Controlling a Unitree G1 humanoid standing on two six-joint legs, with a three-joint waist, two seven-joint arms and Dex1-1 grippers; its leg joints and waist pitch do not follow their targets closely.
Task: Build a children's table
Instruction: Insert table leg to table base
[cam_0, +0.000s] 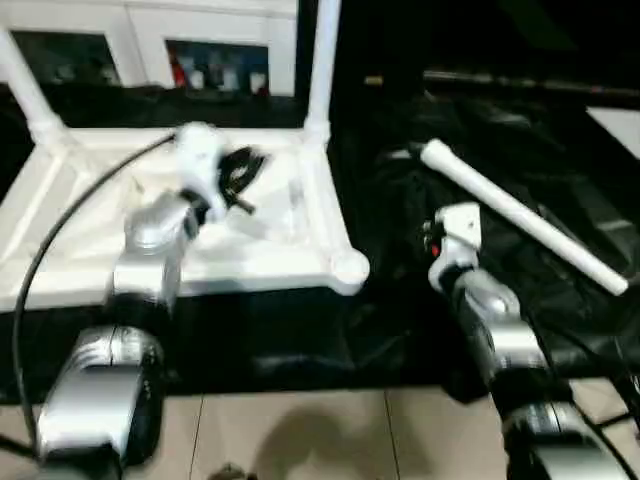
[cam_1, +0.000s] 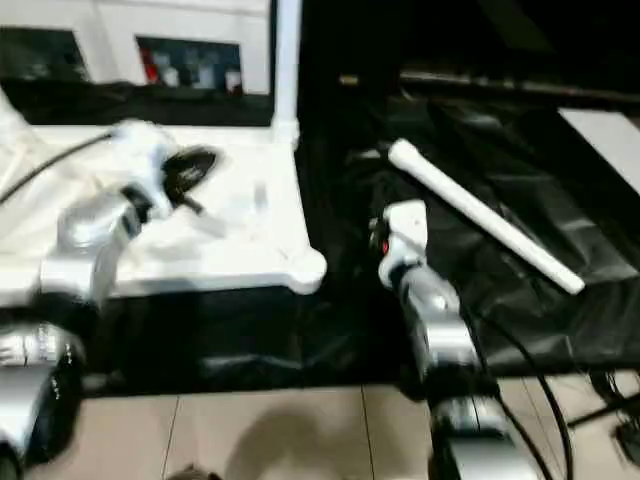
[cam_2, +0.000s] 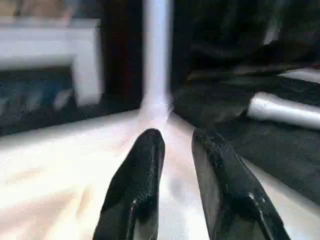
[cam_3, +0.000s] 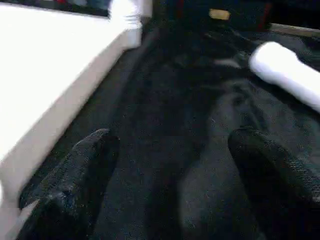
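The white tabletop (cam_0: 70, 250) lies upside down on black cloth. Two white legs stand upright in its far corners, one at the far left (cam_0: 25, 90) and one at the far right (cam_0: 322, 60). The near right corner socket (cam_0: 350, 268) holds nothing. A loose leg (cam_0: 520, 215) lies slanted on the cloth to the right. My left gripper (cam_2: 177, 137) hovers over the tabletop's inner face, pointing toward the far right leg (cam_2: 156, 55); its fingers stand narrowly apart with nothing between them. My right gripper (cam_3: 175, 145) is wide open above the cloth, just short of the loose leg (cam_3: 287, 70).
A white glass-fronted cabinet (cam_0: 200, 50) stands behind the tabletop. Crumpled black cloth (cam_0: 400, 330) covers the work surface down to a tiled floor (cam_0: 320, 440). A black cable (cam_0: 60, 230) arcs from my left arm over the tabletop. A white surface (cam_0: 620, 125) sits at the far right.
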